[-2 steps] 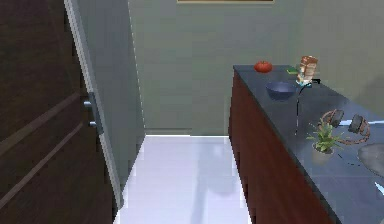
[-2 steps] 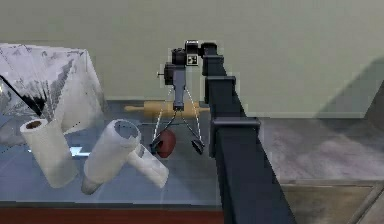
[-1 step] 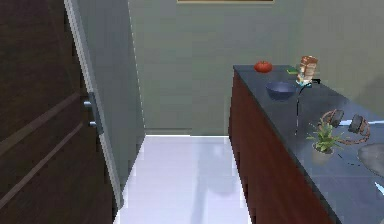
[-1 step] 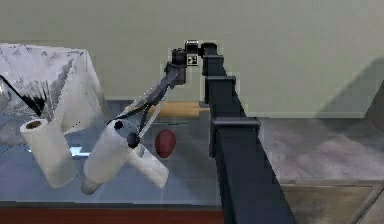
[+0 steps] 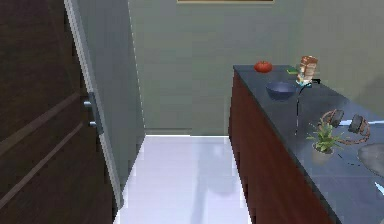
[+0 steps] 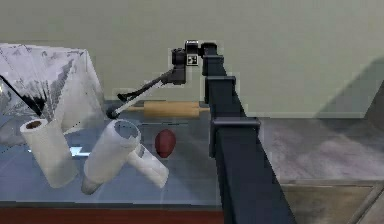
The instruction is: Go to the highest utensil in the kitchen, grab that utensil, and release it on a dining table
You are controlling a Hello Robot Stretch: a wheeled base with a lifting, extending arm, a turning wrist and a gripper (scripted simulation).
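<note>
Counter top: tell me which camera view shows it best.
The forward view: the counter top runs the length of its right side, bearing a red tomato, a bowl and a potted plant. The arm side view gives a nearer stretch of it, with two paper towel rolls to the left of the arm.

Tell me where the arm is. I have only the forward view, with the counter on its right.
Observer: In the arm side view, the arm reaches out over a glossy counter.
Operator: Say what lies at the gripper.
Observer: A wooden rolling pin lies on the counter behind the gripper. The gripper holds nothing.
Operator: List what else is there.
Observer: Two white paper rolls sit at that view's lower left, with a red round thing beside the arm.
</note>
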